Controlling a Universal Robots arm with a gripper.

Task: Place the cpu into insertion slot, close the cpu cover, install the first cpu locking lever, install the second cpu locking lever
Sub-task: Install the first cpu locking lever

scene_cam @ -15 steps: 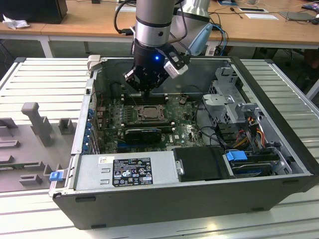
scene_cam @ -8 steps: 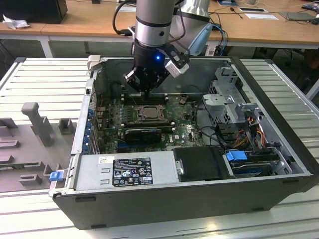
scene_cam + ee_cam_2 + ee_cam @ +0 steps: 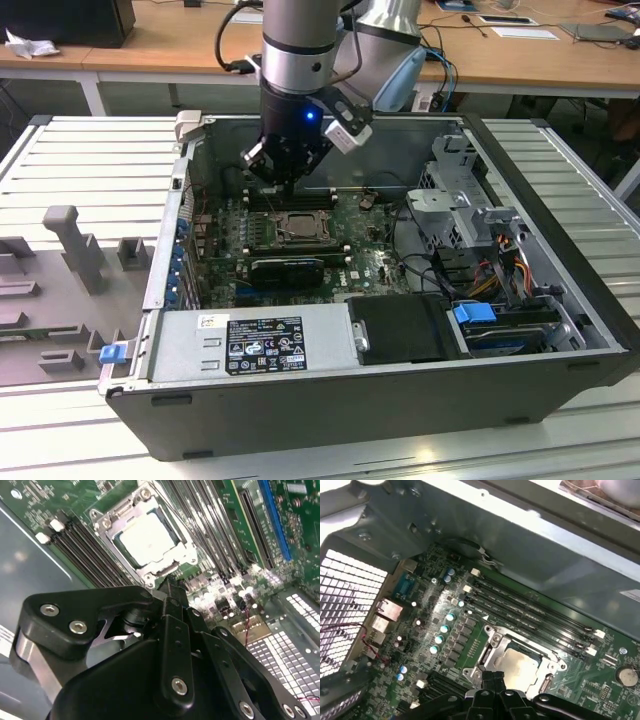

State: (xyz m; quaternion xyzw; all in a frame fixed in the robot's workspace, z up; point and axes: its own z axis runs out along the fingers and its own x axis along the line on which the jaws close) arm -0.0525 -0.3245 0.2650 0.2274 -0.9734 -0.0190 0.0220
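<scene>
An open computer case (image 3: 400, 400) lies on its side on the slatted metal bench (image 3: 560, 150). The arm (image 3: 300, 40) reaches down into it over the green motherboard (image 3: 365, 258). Long black memory slots (image 3: 85, 545) run beside the insertion slot (image 3: 270, 228), which sits near the middle of the board. In both wrist views the cpu cover (image 3: 187, 557) looks folded down flat over the socket. The cpu (image 3: 147, 540) shows pale through the cover's square window, so the chip is seated in the slot and apart from the tool. The tool (image 3: 170, 587) hangs just beside one edge of the socket, near the cover's tab. Its fingers (image 3: 496, 680) are pressed together and nothing is visible between them. Whether the tip touches the socket frame I cannot tell, nor whether either locking lever is hooked. With chip and cover in place, the step in hand is probably a lever. Doing it well calls for the closed tip to bear on the thin lever rod alone, never on the chip's lid or the cover's window. The push should run steadily along the socket's side so that the rod slides under its catch rather than springing off. The small capacitors (image 3: 445, 627) and the memory slots crowd that edge, so the approach should stay narrow and low.
</scene>
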